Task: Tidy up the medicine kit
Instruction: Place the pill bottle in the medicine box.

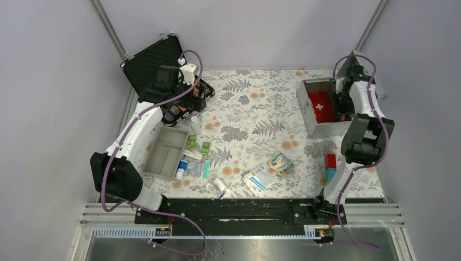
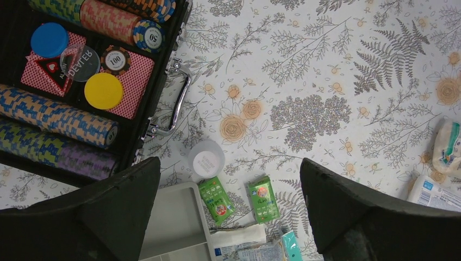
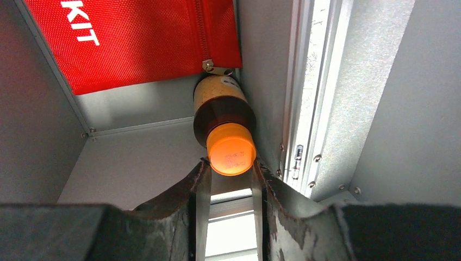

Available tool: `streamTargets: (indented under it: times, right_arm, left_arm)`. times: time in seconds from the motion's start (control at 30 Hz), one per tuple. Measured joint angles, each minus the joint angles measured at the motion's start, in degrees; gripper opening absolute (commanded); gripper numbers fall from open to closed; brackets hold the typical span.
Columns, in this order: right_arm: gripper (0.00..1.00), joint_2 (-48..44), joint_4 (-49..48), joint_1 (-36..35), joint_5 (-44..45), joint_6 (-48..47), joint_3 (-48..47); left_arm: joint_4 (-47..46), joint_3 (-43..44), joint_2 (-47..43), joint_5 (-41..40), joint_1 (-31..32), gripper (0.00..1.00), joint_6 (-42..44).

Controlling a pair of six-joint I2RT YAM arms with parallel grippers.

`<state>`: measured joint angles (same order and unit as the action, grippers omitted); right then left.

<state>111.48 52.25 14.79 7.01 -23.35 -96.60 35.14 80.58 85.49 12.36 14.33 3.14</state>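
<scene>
The medicine kit (image 1: 302, 103), a silver-grey metal box, lies open at the table's far right with a red first-aid pouch (image 1: 319, 107) inside it. My right gripper (image 1: 342, 106) reaches into the box. In the right wrist view its fingertips (image 3: 202, 168) press on both sides of the orange cap of a brown bottle (image 3: 223, 117), just below the red pouch (image 3: 136, 38) and against the box's right wall. My right gripper (image 3: 231, 164) is shut on that bottle. My left gripper (image 2: 229, 163) hangs wide open and empty above the table at the far left (image 1: 182, 111).
A black case of coloured chips (image 2: 81, 81) stands open at the back left. Under the left gripper lie a grey divided tray (image 2: 174, 228), a white bottle (image 2: 206, 160) and two green packets (image 2: 216, 199). Sachets (image 1: 261, 178) and small boxes (image 1: 330, 166) lie scattered near the front.
</scene>
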Motion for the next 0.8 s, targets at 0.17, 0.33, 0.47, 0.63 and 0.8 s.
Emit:
streamTargets:
  times: [0.17,0.33,0.47,0.63,0.8]
  right_arm:
    - [0.24,-1.07,-0.72,-1.99,2.75,-2.08,2.27]
    - [0.54,-1.33,0.09,-4.94,2.95,-1.22,2.49]
    - [0.59,-1.51,3.48,-7.63,-4.57,3.06,0.81]
    - [0.59,-4.96,6.97,-8.74,-13.84,7.61,-1.38]
    - [0.58,-9.03,8.57,-8.61,-16.74,9.20,-1.62]
  left_arm:
    - [-0.07,0.00,0.00,0.63,-0.09,0.98,-0.90]
    - [-0.09,0.00,0.00,1.03,-0.09,0.98,-1.62]
    - [-0.09,-0.07,-0.04,1.05,-0.09,0.98,-1.62]
    - [-0.15,-0.96,-0.37,1.25,-0.09,0.98,-1.79]
    - [-0.15,-1.22,-0.39,2.10,-0.09,0.98,-2.19]
